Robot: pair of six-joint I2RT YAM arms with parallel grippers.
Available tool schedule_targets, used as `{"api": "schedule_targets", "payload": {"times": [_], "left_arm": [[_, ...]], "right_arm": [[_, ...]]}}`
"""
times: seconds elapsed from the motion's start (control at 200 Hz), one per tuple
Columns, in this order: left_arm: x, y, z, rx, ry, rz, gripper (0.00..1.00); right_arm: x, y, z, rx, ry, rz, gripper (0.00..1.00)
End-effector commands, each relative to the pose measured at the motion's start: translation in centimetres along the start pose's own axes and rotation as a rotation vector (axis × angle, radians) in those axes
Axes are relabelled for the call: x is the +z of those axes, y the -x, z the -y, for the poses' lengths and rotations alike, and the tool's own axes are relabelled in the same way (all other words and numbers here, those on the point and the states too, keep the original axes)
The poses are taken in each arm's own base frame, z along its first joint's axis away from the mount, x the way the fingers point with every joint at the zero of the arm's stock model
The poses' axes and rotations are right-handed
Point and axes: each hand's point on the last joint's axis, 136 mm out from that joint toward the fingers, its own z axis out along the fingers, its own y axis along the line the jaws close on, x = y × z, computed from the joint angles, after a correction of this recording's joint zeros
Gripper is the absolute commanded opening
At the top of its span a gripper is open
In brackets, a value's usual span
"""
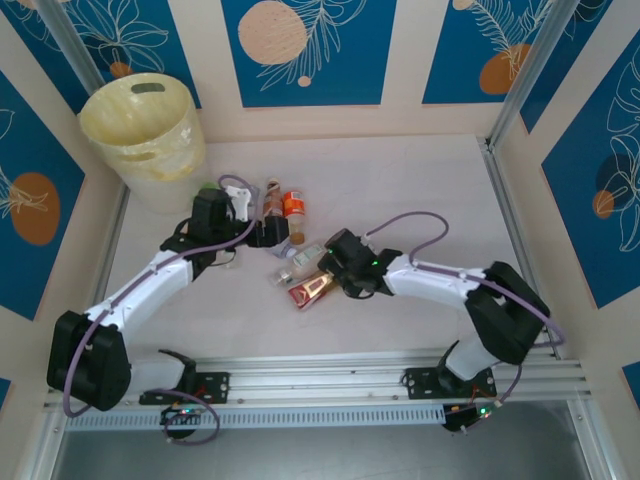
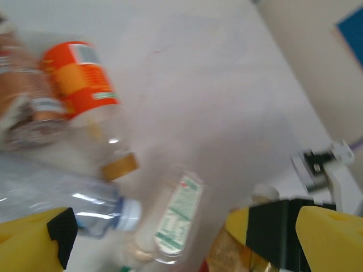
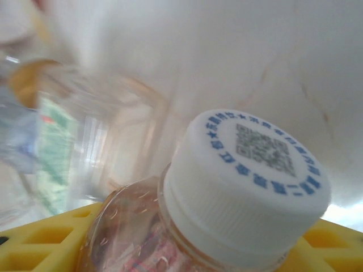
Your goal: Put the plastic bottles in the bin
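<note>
left claw [image 2: 156,232] apart above bottles [image 1: 293,205] | right claw [image 3: 193,235] clamped on white-capped bottle [image 3: 255,170] | risk: slick plastic slips free before reaching far-left-corner bin [image 1: 150,150]

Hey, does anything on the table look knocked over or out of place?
The plastic bottles lie on their sides in a loose heap mid-table, outside the bin, which stands upright in the far left corner.

Top cam's high behind the arm bases [image 1: 190,383], looking down on the whole table [image 1: 420,190]. Left wrist cam's low over the bottle pile [image 1: 293,207]. Right wrist cam's jammed against a white cap [image 3: 249,175]. Both wrist views catch the green-label bottle [image 2: 178,221].
</note>
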Motion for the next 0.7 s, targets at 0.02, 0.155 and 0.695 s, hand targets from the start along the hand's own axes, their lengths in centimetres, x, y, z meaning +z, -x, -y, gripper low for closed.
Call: {"api": "schedule_targets", "payload": {"times": [0.02,0.155,0.695], "left_arm": [[-1.0,-0.1,5.7,0.128,-0.326,0.029,1.0],[-1.4,-0.9,7.8,0.204,-0.434,0.012,1.0],[2.6,-3.5,11.2,0.373,-0.442,-0.169,1.0]], "right_arm": [[-3.8,4.8,-1.8,-0.145,0.095,0.16,0.52],[-7.3,7.9,-4.0,-0.213,0.225,0.227,0.52],[-13.2,7.7,-11.6,-0.553,0.549,0.209,0.53]]}}
